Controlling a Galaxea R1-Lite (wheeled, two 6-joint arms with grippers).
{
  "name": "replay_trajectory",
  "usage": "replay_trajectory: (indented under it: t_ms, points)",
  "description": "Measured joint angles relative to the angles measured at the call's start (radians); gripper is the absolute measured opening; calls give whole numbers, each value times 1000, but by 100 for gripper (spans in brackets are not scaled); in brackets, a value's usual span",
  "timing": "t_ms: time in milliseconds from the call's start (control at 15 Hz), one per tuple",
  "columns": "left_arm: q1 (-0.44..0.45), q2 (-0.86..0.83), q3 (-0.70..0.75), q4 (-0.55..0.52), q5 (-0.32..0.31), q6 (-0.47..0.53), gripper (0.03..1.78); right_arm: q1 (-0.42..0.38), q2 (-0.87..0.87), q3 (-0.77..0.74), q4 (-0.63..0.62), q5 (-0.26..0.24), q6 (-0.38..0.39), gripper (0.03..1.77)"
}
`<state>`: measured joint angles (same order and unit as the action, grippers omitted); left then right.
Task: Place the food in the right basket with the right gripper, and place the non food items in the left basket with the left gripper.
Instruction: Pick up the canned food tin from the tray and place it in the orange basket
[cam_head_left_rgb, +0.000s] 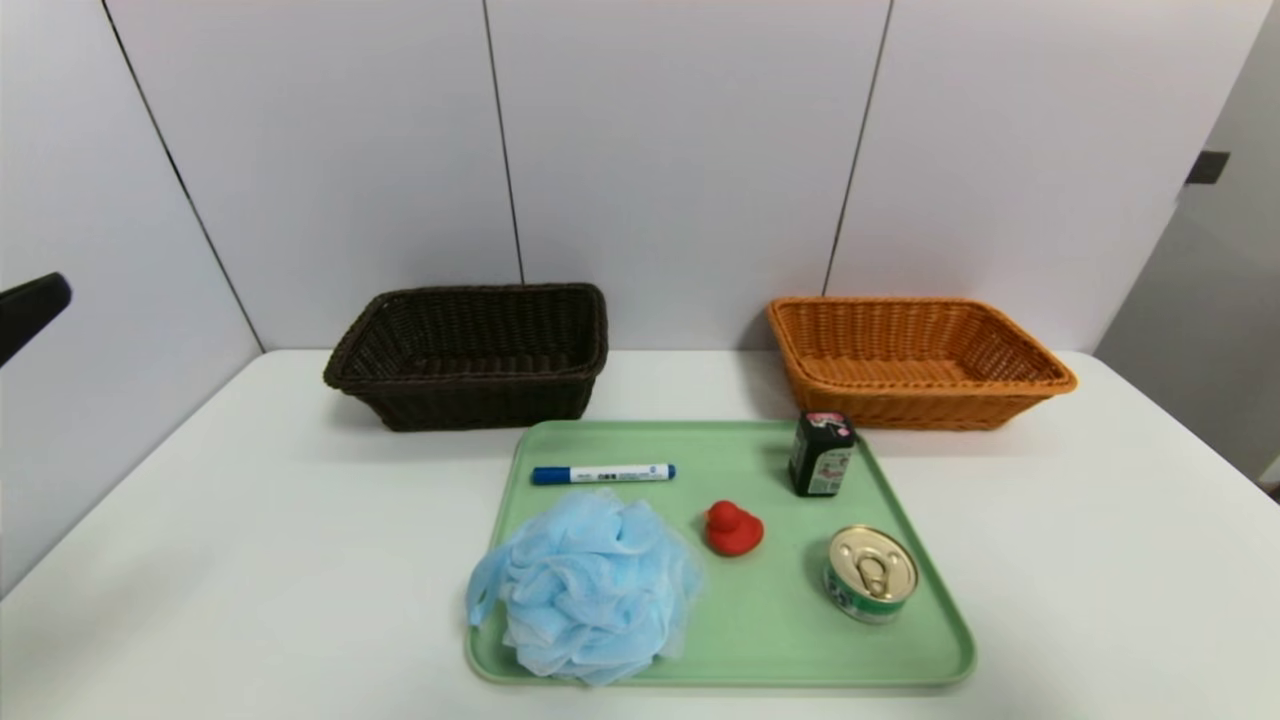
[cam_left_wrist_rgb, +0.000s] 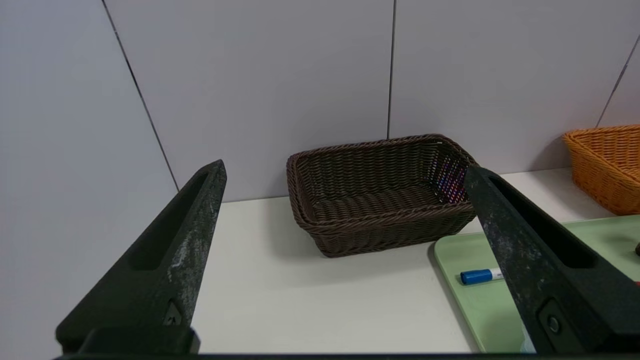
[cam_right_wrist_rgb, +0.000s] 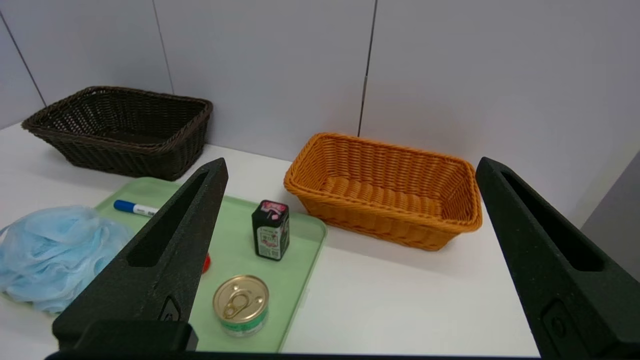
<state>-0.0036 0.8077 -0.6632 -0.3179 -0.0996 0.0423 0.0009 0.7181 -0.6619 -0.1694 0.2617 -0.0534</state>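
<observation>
With both the left hand (cam_left_wrist_rgb: 345, 167) and the right hand (cam_right_wrist_rgb: 352, 162) open and empty before the bench (cam_head_left_rgb: 300, 530), the red duck (cam_head_left_rgb: 734, 530), lying between bath pouf (cam_head_left_rgb: 595, 590) and tin (cam_head_left_rgb: 870, 575) on the green tray (cam_head_left_rgb: 720, 673), could be knocked by fingers closing on either neighbor.

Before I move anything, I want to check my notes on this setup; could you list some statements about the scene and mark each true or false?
1. The marker lies on the green tray. True.
2. The tin is inside the orange basket. False: it stands on the tray.
3. The red duck is between the bath pouf and the tin. True.
4. The dark brown basket holds the bath pouf. False: the basket is empty, and the pouf rests on the tray.
5. The right tool is open and holds nothing. True.
6. The left tool is shut on the marker. False: it is open with nothing between its fingers.
</observation>
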Motion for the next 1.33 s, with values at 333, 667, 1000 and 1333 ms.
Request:
replay_trajectory:
  t_ms: [333, 667, 1000, 1333]
  points:
    - [-1, 267, -22, -189, -4, -3, 169, 25, 267, -65, -162, 2, -17, 171]
    - [-2, 465, -31, -341, -1, -2, 169, 56, 511, -184, -254, -6, -20, 171]
    - [-2, 547, -43, -364, 1, 2, 169, 219, 634, -233, -103, -44, -19, 171]
    - [-2, 567, -56, -363, 14, -2, 169, 278, 733, -517, 324, -42, -86, 171]
